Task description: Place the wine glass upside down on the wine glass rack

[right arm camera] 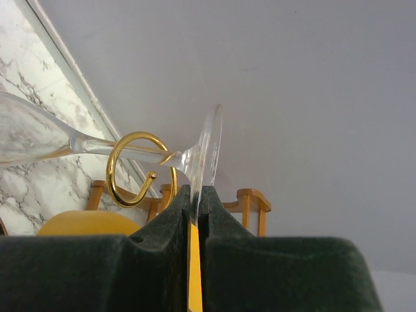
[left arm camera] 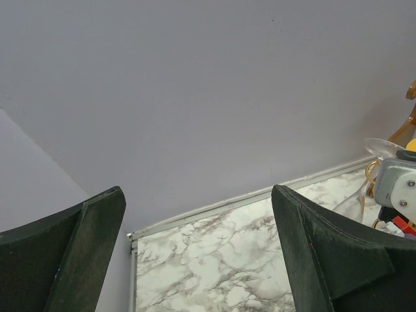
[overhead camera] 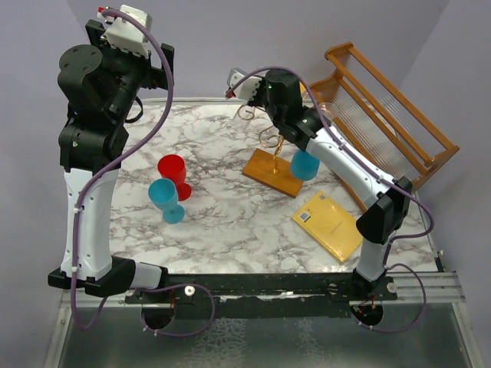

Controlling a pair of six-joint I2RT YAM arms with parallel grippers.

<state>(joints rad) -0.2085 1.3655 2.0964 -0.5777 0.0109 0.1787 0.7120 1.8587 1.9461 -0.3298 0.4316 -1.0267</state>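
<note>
The clear wine glass lies sideways in the right wrist view, with its foot (right arm camera: 209,149) pinched between my right gripper's (right arm camera: 196,198) shut fingers. Its stem (right arm camera: 97,146) passes through a gold spiral arm (right arm camera: 112,175) of the wine glass rack. In the top view the right gripper (overhead camera: 265,103) is above the rack, whose orange-brown base (overhead camera: 272,172) lies mid-table. The glass foot also shows in the left wrist view (left arm camera: 383,146). My left gripper (left arm camera: 201,260) is open and empty, raised high at the back left (overhead camera: 157,61), facing the wall.
A blue glass (overhead camera: 304,165) hangs on the rack's right side. A red glass (overhead camera: 173,172) and another blue glass (overhead camera: 165,199) stand at the left of the marble table. A yellow box (overhead camera: 328,225) lies front right. A large wooden slatted rack (overhead camera: 383,123) stands back right.
</note>
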